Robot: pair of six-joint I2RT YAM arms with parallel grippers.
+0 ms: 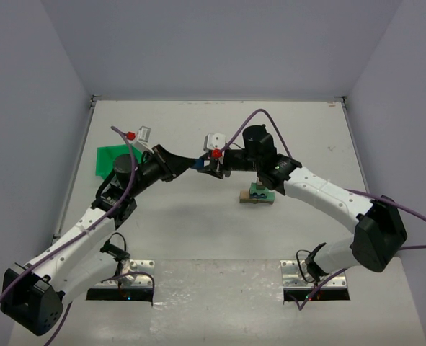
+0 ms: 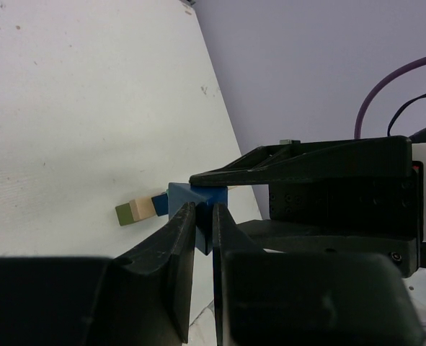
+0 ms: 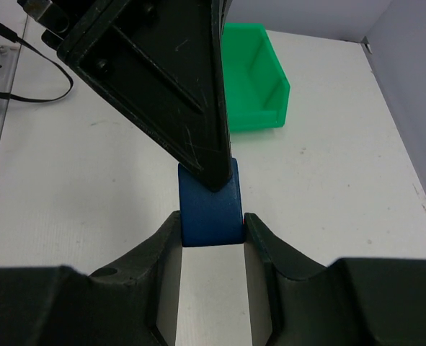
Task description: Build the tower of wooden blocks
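Green bin (image 1: 109, 160) far left on the desk (image 1: 198, 227), left pincer (image 2: 204, 216) and right pincer (image 3: 211, 218) meeting tip to tip mid-desk, both clamped on one blue block (image 3: 198, 209), tower (image 1: 256, 193) just right of them, beneath the right arm.

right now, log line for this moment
handover | left pincer shut on blue block | right pincer shut on it | wood block tower standing apart

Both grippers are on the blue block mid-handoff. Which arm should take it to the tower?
Right. The right gripper flanks the blue block with both fingers, and the wood block tower stands close by its wrist. The left gripper reaches in from farther away.
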